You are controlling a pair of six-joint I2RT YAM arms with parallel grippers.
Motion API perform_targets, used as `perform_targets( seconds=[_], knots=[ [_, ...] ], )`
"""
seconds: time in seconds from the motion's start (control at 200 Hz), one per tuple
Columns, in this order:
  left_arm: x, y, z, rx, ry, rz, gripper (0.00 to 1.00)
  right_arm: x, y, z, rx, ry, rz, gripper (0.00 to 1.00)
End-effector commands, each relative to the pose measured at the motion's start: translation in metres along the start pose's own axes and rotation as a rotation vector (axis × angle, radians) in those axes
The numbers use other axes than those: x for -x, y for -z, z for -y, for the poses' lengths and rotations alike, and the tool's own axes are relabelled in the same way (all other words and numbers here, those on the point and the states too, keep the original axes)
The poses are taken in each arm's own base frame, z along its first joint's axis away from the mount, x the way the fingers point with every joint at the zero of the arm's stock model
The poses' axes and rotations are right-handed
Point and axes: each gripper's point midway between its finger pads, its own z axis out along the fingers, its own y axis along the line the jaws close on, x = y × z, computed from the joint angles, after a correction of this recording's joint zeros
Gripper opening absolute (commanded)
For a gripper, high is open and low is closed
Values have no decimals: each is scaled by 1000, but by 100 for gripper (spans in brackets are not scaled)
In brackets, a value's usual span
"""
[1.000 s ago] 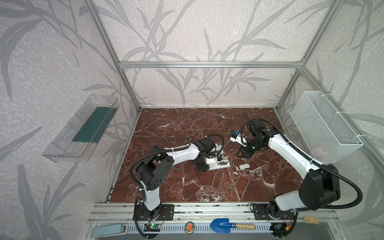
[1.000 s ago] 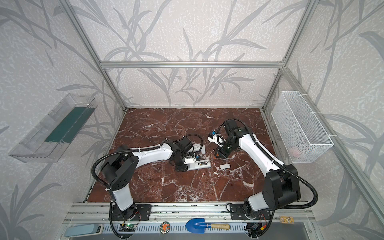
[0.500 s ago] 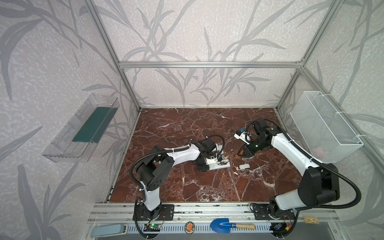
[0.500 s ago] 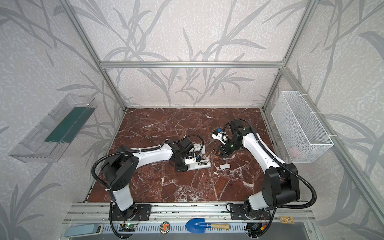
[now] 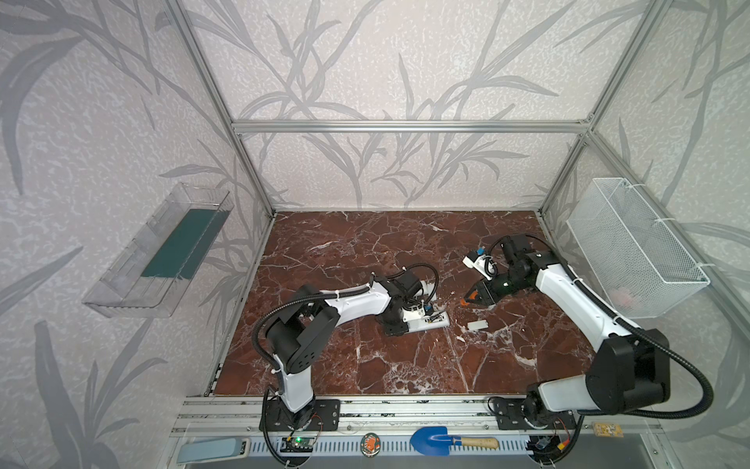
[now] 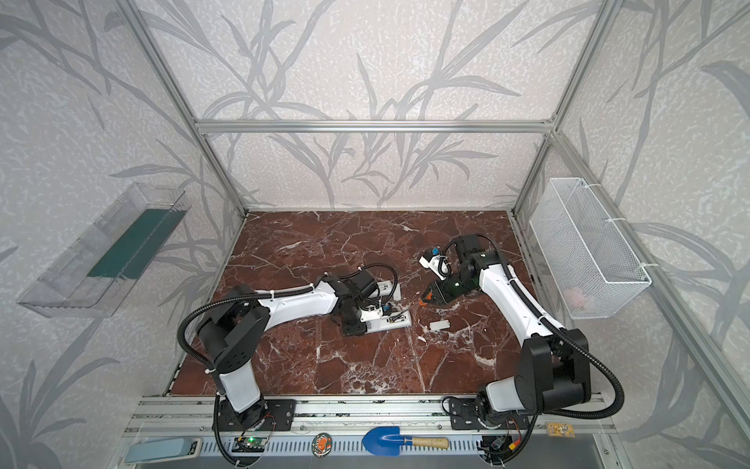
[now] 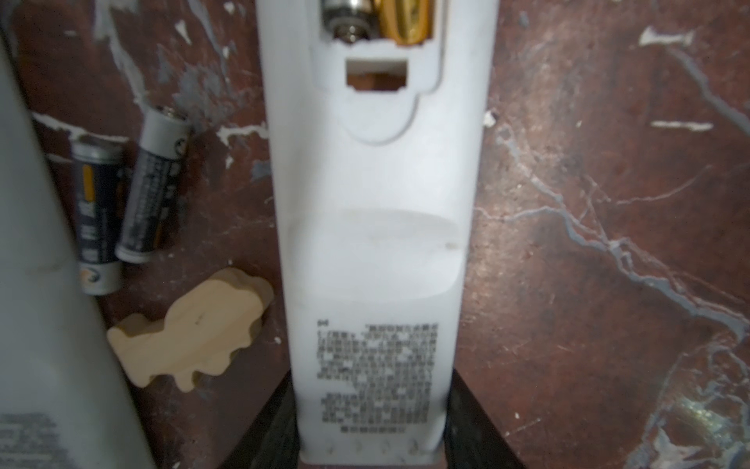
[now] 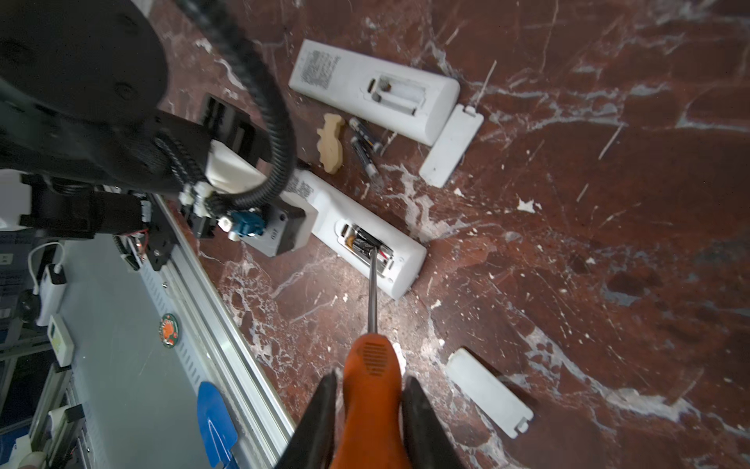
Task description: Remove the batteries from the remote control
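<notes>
My left gripper [image 7: 371, 446] is shut on the printed end of a white remote control [image 7: 373, 243] that lies back-up on the marble floor. Its open compartment holds the batteries [image 7: 377, 20], one dark and one gold. My right gripper [image 8: 371, 381] is shut on an orange-handled screwdriver [image 8: 371, 365], and the tip of the shaft sits in that compartment [image 8: 367, 247]. Two loose batteries [image 8: 365, 148] lie on the floor between this remote and a second white remote [image 8: 373, 93] whose compartment is empty. In both top views the remote [image 5: 430, 323] lies mid-floor, with the right gripper [image 5: 473, 298] to its right.
Two white covers lie loose: one [image 8: 450, 146] by the second remote, another [image 8: 489, 392] beside the screwdriver handle. A small wooden animal shape [image 7: 190, 333] rests next to the held remote. A wire basket [image 5: 633, 247] hangs on the right wall and a clear tray [image 5: 162, 251] on the left.
The right arm's wrist has swung a little to the right while the screwdriver stays pointed at the remote. The left arm and the remote have not moved.
</notes>
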Motion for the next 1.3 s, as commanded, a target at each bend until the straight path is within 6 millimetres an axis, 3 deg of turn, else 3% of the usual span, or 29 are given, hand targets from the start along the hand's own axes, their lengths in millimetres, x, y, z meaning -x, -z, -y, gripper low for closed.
perform_targets(
  seconds=[0.0, 0.39, 0.67, 1.295],
  knots=[
    [-32, -28, 0, 21, -5, -124, 3, 10, 6, -39, 169, 9, 51, 0],
    [-33, -27, 1, 20, 6, -121, 3, 4, 10, -19, 15, 23, 14, 0],
    [-25, -17, 13, -85, 42, -97, 0, -17, 15, 4, -151, -16, -45, 0],
    [-28, -15, 16, -131, 56, -102, 0, -30, -9, 16, -98, -27, -107, 0]
  ],
)
